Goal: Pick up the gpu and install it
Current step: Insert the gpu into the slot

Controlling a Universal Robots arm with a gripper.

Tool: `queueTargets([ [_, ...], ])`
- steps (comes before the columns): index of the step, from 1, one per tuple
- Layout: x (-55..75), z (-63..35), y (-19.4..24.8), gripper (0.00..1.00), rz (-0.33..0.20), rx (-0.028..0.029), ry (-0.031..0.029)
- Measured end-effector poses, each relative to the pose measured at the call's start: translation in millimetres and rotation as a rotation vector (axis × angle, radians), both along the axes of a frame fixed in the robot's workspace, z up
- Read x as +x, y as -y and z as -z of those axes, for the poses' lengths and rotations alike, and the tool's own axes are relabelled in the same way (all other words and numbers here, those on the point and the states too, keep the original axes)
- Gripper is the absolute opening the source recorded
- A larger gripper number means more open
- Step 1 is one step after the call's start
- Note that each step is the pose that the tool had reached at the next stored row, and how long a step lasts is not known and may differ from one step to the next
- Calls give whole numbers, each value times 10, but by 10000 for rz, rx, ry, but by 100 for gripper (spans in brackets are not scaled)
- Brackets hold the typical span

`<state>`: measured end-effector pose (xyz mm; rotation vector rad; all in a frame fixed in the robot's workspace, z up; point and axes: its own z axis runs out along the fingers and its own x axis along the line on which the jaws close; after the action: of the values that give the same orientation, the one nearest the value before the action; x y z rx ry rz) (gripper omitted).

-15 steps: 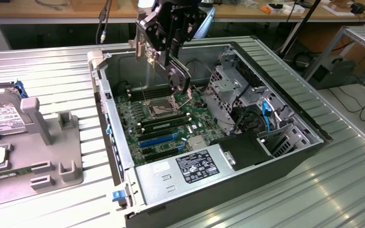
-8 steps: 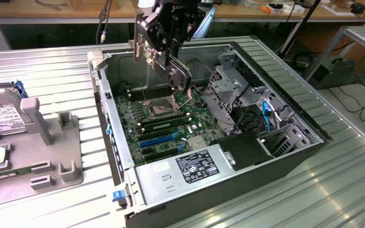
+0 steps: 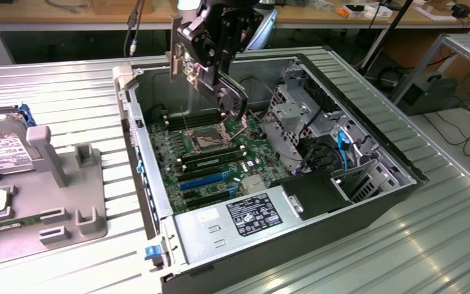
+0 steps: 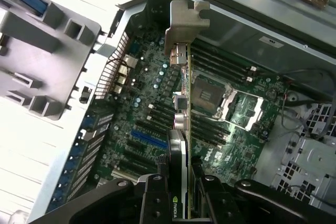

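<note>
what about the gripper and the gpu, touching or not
Touching: the wrist view shows the gripper clamped on both faces of the gpu.

The jaws hold the gpu [image 3: 188, 54] upright above the motherboard [image 3: 166, 150] inside the open computer case [image 3: 317, 251].
</note>
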<state>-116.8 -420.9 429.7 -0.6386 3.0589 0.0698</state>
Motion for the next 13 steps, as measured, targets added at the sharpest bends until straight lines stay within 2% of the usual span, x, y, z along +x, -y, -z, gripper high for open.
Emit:
queueTargets([
  [13,0,0,0,27,-1083,0,0],
])
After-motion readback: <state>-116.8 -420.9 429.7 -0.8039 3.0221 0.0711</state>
